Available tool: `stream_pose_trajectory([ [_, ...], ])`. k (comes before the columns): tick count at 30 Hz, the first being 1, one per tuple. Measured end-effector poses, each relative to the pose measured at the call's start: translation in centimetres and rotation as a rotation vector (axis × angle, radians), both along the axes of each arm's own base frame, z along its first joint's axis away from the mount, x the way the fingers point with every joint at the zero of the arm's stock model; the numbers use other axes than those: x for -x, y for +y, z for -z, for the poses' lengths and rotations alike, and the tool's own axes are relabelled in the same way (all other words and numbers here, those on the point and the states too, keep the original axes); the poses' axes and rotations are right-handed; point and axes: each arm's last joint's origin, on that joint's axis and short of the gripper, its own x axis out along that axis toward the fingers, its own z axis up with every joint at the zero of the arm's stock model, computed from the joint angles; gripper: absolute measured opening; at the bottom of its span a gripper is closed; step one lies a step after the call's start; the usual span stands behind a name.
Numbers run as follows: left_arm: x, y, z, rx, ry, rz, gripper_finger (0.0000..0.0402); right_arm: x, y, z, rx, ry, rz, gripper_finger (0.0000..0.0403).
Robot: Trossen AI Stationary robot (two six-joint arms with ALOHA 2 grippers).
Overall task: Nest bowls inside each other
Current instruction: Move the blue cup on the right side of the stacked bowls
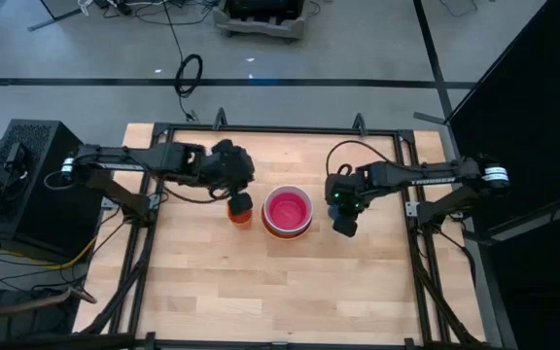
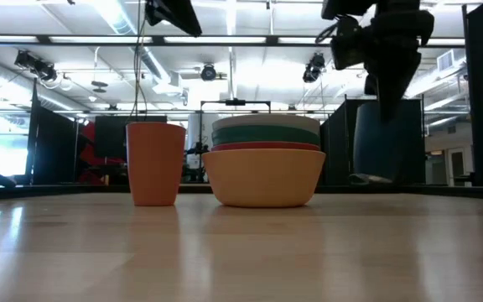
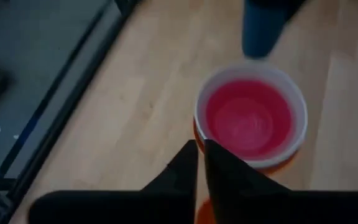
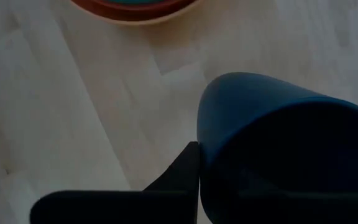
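Pale wooden table (image 1: 212, 292) in a grey-floored workroom with ceiling strip lights. White lettering on right arm. Nested bowls (image 1: 287, 211) at table centre: pink innermost, white rim around it, teal, red and orange-yellow outermost. Small orange cup (image 2: 156, 163) just beside, partly hidden under left gripper (image 3: 200, 151), fingers pressed together, empty. Right gripper (image 1: 344, 218) clamped on dark blue cup (image 4: 278, 149), fingers mostly hidden.

Overhead cam looks straight down, low cam sits at tabletop level; both catch bowl stack (image 1: 287, 211) mid-table (image 1: 212, 292).
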Motion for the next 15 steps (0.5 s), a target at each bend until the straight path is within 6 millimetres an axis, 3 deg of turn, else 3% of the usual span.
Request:
stream_pose_trajectory([
  [9, 4.1, 0.2, 1.2, 0.089, -0.394, -0.078, 0.0001, 0.0, 0.7, -0.2, 0.035, 0.008, -0.087, 0.0],
  [15, 5.3, 0.2, 2.1, 0.127, -0.453, -0.098, 0.0001, -0.3, 2.4, -0.2, 0.048, 0.002, -0.231, 0.0],
])
